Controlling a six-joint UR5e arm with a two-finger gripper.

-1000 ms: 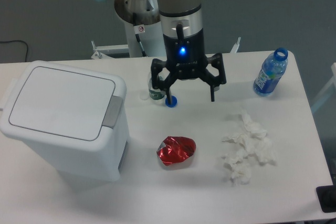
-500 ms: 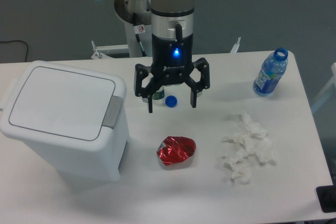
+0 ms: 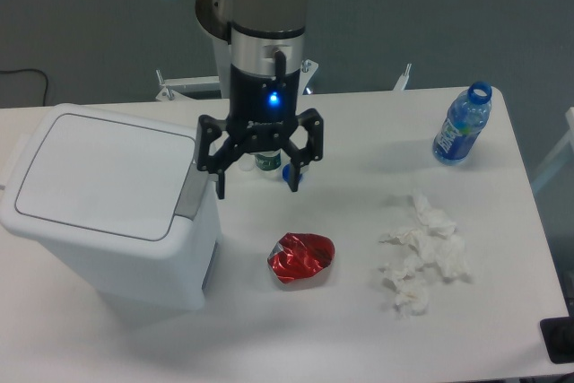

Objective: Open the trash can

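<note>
Camera view from above the table [image 3: 502, 329]: the claw [image 3: 256, 180] is seen with its fingers spread wide and nothing held between them. Over the last second it has been carried leftward, from a place above the middle of the table to a spot just beside the right edge of the trash can [image 3: 108, 213], and it appears to have been kept at about the same height. Its left-hand fingertip is now placed close to the grey push-latch [image 3: 190, 193], though contact cannot be confirmed.

The trash can is set on the left part of the table, its flat white lid [image 3: 103, 174] shut and lying level. No change in the lid is visible, so the opening is judged not yet begun; the approach alone has been made. A press on the latch is probably what is called for next.

A crumpled red wrapper [image 3: 301, 256], white tissues [image 3: 421, 253] and a blue bottle [image 3: 463, 124] are left untouched to the right. A small blue cap and a green-labelled item are partly hidden behind the claw.
</note>
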